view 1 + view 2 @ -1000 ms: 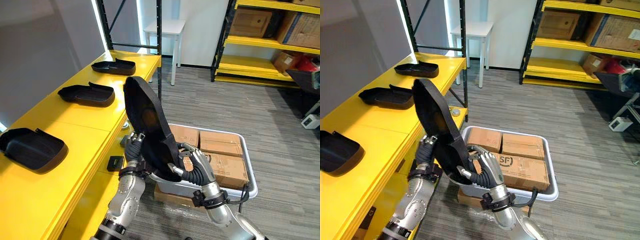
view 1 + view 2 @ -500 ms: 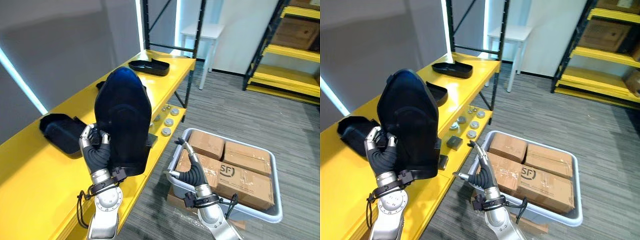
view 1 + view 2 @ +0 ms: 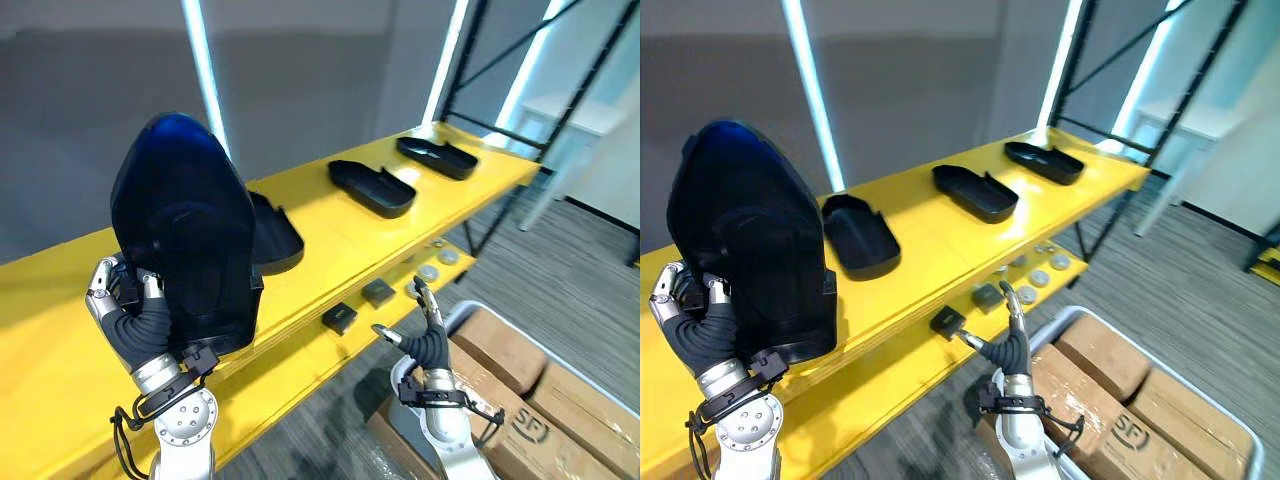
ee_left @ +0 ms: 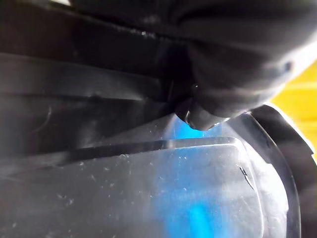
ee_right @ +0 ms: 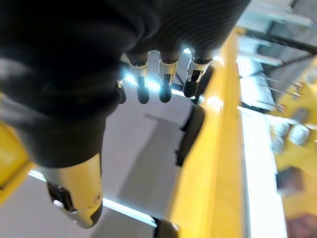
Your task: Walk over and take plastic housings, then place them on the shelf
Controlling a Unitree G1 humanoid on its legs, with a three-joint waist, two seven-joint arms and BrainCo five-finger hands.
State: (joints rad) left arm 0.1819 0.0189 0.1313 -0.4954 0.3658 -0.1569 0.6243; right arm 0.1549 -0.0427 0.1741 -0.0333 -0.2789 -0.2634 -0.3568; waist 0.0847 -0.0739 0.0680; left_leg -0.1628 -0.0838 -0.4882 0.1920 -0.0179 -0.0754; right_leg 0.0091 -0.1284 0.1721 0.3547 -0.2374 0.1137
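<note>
Left hand (image 3: pixel 135 318) was curled round the lower rim of the upright plastic housing (image 3: pixel 185 225), by the shelf (image 3: pixel 335 240). Right hand (image 3: pixel 428 338) hung off to its right, fingers straight, empty. We judged the housing light, stiff, slick: rim grip best.

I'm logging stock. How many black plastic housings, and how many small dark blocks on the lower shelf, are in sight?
black plastic housings: 4, one in the left hand, three on the yellow shelf
small dark blocks: 2
total: 6
</note>
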